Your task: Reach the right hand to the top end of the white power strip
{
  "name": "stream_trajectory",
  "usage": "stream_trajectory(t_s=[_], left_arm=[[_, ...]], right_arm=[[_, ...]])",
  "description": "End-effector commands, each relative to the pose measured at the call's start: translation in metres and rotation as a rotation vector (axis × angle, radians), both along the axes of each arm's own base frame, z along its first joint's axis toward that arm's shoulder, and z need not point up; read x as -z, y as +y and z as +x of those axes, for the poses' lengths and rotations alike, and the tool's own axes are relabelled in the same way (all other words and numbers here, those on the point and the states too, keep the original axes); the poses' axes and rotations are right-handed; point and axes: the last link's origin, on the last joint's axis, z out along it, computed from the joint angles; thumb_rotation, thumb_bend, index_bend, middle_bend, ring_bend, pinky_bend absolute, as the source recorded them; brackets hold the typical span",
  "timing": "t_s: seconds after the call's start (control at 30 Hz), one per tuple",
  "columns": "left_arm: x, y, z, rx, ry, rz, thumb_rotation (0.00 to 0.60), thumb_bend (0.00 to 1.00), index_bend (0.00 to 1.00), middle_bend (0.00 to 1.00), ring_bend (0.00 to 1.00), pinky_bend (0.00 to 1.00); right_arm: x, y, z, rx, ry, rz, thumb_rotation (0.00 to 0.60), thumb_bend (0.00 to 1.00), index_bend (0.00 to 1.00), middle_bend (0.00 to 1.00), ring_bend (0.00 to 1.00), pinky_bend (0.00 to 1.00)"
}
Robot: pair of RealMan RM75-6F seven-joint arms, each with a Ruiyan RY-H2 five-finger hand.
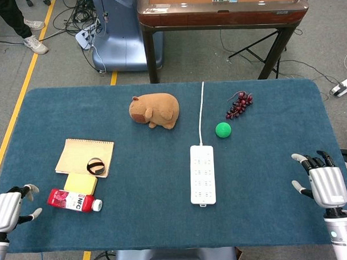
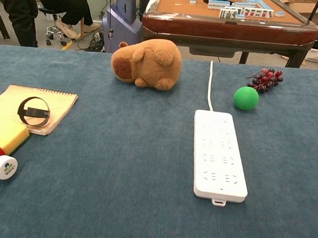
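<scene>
Reaching well means we carry our empty, spread-fingered right hand (image 1: 324,182) forward and inward to the white power strip (image 1: 202,174), aiming for its cord end just short of the green ball (image 1: 222,129), without nudging either

A brown plush animal (image 1: 154,110) lies at the far middle of the blue counter (image 1: 267,206). Far right, a bunch of dark red grapes (image 1: 239,104) sits just beyond a green ball (image 1: 222,129). On the left, a tan spiral notebook (image 1: 77,155) carries a small black ring (image 1: 95,166) at its near right corner. A yellow sponge (image 1: 80,183) lies just near of the notebook, and a red bottle (image 1: 73,199) with a white cap lies on its side beside the sponge.
</scene>
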Motion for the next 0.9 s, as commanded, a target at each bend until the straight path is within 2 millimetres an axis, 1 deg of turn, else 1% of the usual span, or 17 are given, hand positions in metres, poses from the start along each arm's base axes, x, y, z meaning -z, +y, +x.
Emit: stream_trajectory(t_s=[0.03, 0.13, 0.27, 0.3, 0.33, 0.43, 0.47, 0.57, 0.63, 0.7, 0.77, 0.8, 0.9], left_arm=[[0.000, 0.000, 0.001, 0.005, -0.001, 0.000, 0.600, 0.16, 0.52, 0.55, 0.44, 0.65], [0.001, -0.001, 0.000, 0.000, 0.002, -0.001, 0.600, 0.16, 0.52, 0.55, 0.44, 0.65], [-0.001, 0.001, -0.002, -0.011, 0.001, 0.005, 0.600, 0.16, 0.52, 0.55, 0.43, 0.65], [-0.001, 0.001, -0.003, -0.013, 0.002, 0.004, 0.600, 0.16, 0.52, 0.55, 0.43, 0.65], [-0.001, 0.000, -0.004, -0.016, 0.001, 0.002, 0.600, 0.16, 0.52, 0.55, 0.43, 0.65], [-0.001, -0.001, -0.003, -0.016, -0.009, 0.001, 0.600, 0.16, 0.52, 0.55, 0.44, 0.65], [-0.002, -0.001, -0.003, -0.012, -0.009, -0.001, 0.600, 0.16, 0.52, 0.55, 0.44, 0.65], [-0.004, -0.002, 0.000, -0.001, -0.016, 0.007, 0.600, 0.16, 0.52, 0.55, 0.44, 0.65], [-0.004, -0.003, 0.000, 0.003, -0.022, 0.009, 0.600, 0.16, 0.52, 0.55, 0.44, 0.65], [-0.005, -0.003, 0.000, 0.002, -0.021, 0.008, 0.600, 0.16, 0.52, 0.55, 0.44, 0.65], [-0.005, -0.003, -0.001, -0.002, -0.024, 0.005, 0.600, 0.16, 0.52, 0.55, 0.44, 0.65], [-0.004, -0.003, -0.001, -0.003, -0.025, 0.003, 0.600, 0.16, 0.52, 0.55, 0.43, 0.65], [-0.003, -0.003, -0.001, -0.003, -0.023, -0.005, 0.600, 0.16, 0.52, 0.55, 0.44, 0.65]], right_arm=[[0.004, 0.000, 0.001, -0.008, 0.022, 0.006, 0.600, 0.07, 0.31, 0.40, 0.41, 0.45], [0.009, -0.002, 0.002, -0.009, -0.035, 0.046, 0.600, 0.07, 0.31, 0.40, 0.41, 0.49], [0.013, -0.009, 0.004, -0.027, -0.048, 0.083, 0.600, 0.07, 0.31, 0.40, 0.42, 0.61], [0.014, -0.012, 0.005, -0.033, -0.046, 0.087, 0.600, 0.07, 0.31, 0.41, 0.43, 0.65], [0.016, -0.014, 0.008, -0.042, -0.044, 0.090, 0.600, 0.07, 0.31, 0.42, 0.45, 0.68], [0.022, -0.028, 0.018, -0.076, -0.023, 0.111, 0.600, 0.09, 0.31, 0.48, 0.59, 0.79], [0.025, -0.036, 0.023, -0.088, -0.008, 0.126, 0.600, 0.11, 0.31, 0.50, 0.62, 0.81], [0.033, -0.058, 0.040, -0.119, 0.048, 0.151, 0.600, 0.18, 0.31, 0.55, 0.70, 0.87], [0.040, -0.072, 0.052, -0.132, 0.077, 0.175, 0.600, 0.23, 0.31, 0.61, 0.77, 0.90], [0.045, -0.084, 0.062, -0.136, 0.096, 0.199, 0.600, 0.33, 0.31, 0.74, 0.89, 0.96], [0.052, -0.094, 0.073, -0.141, 0.119, 0.228, 0.600, 0.40, 0.31, 0.82, 0.96, 0.99], [0.055, -0.098, 0.078, -0.142, 0.128, 0.239, 0.600, 0.45, 0.31, 0.88, 0.99, 1.00], [0.064, -0.109, 0.092, -0.141, 0.167, 0.275, 0.600, 0.55, 0.31, 0.96, 1.00, 1.00]])
